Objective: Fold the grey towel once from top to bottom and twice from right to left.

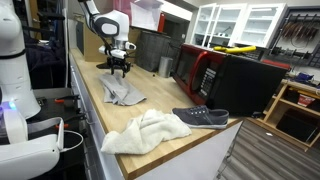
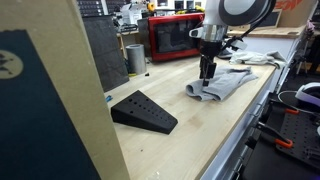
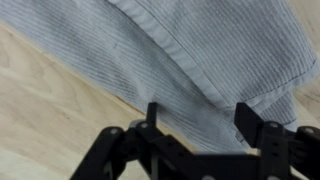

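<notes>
The grey towel [image 1: 124,93] lies rumpled and partly folded on the wooden counter [image 1: 110,118], also seen in an exterior view [image 2: 222,84]. In the wrist view the grey towel [image 3: 190,60] fills most of the frame, ribbed, with a folded hem running across it. My gripper [image 1: 120,69] hangs just above the towel's near end [image 2: 206,76]. Its two black fingers stand apart over the cloth in the wrist view [image 3: 198,118], with nothing between them.
A cream towel [image 1: 145,131] and a dark grey shoe [image 1: 201,116] lie further along the counter. A red microwave [image 2: 176,38] stands at the back. A black wedge [image 2: 143,111] and a metal cup [image 2: 135,58] sit on the counter. A white robot body [image 1: 20,90] stands beside it.
</notes>
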